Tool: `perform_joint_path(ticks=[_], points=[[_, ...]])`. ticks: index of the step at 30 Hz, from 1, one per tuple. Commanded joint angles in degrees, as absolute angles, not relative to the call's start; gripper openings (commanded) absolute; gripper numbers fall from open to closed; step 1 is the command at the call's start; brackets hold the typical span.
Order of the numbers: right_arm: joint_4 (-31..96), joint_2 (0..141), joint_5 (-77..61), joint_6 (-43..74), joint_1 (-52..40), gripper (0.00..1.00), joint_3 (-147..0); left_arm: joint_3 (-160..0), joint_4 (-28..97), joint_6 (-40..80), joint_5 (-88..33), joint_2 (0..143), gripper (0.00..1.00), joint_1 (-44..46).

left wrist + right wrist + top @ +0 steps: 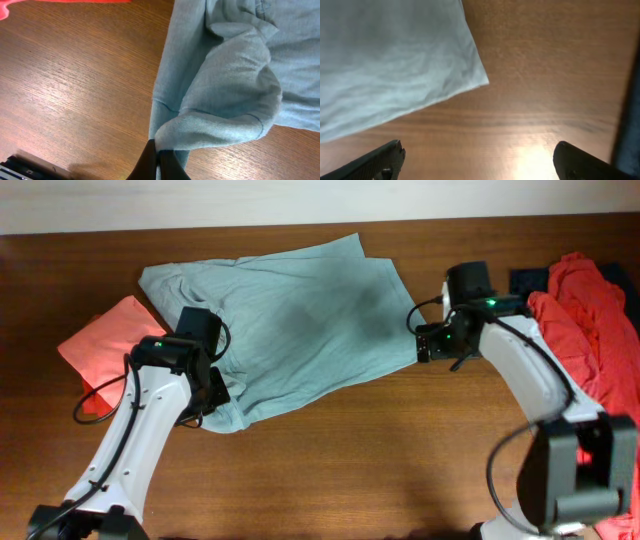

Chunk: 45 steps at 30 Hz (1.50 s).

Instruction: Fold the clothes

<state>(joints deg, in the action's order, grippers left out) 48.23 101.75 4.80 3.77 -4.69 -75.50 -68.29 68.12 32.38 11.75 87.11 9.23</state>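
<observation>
At the near side of the table [350, 470] the left fingers [146, 165] are pinched together on a fold of the pale grey-blue shirt [300, 320], at its near-left hem. The cloth rises from the wood into that grip in a soft hump, while the hem beside it lies flat.

The shirt is spread across the middle of the table, its long axis running left to right and tipping a little away towards the right.

Its near-right corner [482, 80] is the spot that matters. The right fingers [385, 160] stand wide apart and hold nothing; only bare wood shows between them. That corner lies ahead of them and over towards their left side, close but not inside the gap. The right arm is plainly the nearer one to it. I judge a fold would need those fingers brought forward and left over the corner before closing, so both ends of the near edge are held.

Farther off, a coral-red garment [110, 340] lies flat beyond the left arm. An orange-red heap [590, 320] sits at the right edge, with a dark navy piece [527, 280] just beside it at the back.
</observation>
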Motion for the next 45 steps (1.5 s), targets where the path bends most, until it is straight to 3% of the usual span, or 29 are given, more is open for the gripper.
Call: perform_joint_path(ticks=[1, 9, 11, 15, 16, 17, 22, 31, 37, 42, 43, 44, 45], points=[[44.6, 106.69, 3.38, 3.49, -4.43, 1.0, -75.05, -67.53, 68.16, 32.95, 11.4, 87.42, 0.0, 9.26], [36.91, 115.52, -0.95, 3.51, -4.47, 0.95, -75.05, -67.53, 68.01, 32.95, 11.44, 87.42, 0.0, 9.26], [36.1, 116.49, -1.3, 3.49, -4.47, 0.89, -75.05, -67.53, 68.03, 32.95, 11.46, 87.42, 0.0, 9.26], [36.12, 116.75, -1.72, 3.49, -4.47, 0.34, -75.05, -67.53, 67.94, 32.95, 11.57, 87.42, 0.0, 9.26], [36.71, 116.73, -1.15, 3.49, -4.4, 0.11, -75.05, -67.53, 67.92, 32.95, 11.57, 87.42, 0.0, 9.26], [37.6, 116.73, 0.38, 3.53, -4.25, 0.04, -75.05, -67.53, 67.94, 32.95, 11.57, 87.42, 0.0, 9.26], [47.81, 116.62, 12.86, 11.9, -0.16, 0.04, -75.07, -67.53, 68.05, 32.95, 11.4, 87.42, 0.0, 9.26], [61.41, 116.62, 13.8, 17.45, 11.77, 0.04, -75.05, -67.35, 76.36, 32.93, 8.29, 87.42, 0.01, 9.26], [61.98, 116.62, 13.78, 17.45, 12.16, 0.04, -75.05, -65.08, 83.26, 32.91, 7.64, 87.42, 0.02, 9.26], [61.78, 116.62, 13.78, 17.43, 11.99, 0.04, -75.05, -62.19, 84.58, 31.18, 7.29, 87.42, 0.3, 9.26], [61.78, 116.62, 13.78, 17.43, 11.99, 0.04, -75.05, -62.06, 83.94, 31.2, 7.27, 87.42, 0.38, 9.26], [61.78, 116.62, 13.78, 17.43, 11.97, 0.04, -75.05, -62.06, 82.87, 31.22, 7.18, 87.42, 0.56, 9.26], [61.78, 116.62, 13.78, 17.43, 11.99, 0.04, -75.05, -62.06, 82.3, 31.22, 7.05, 87.42, 0.65, 9.26]])
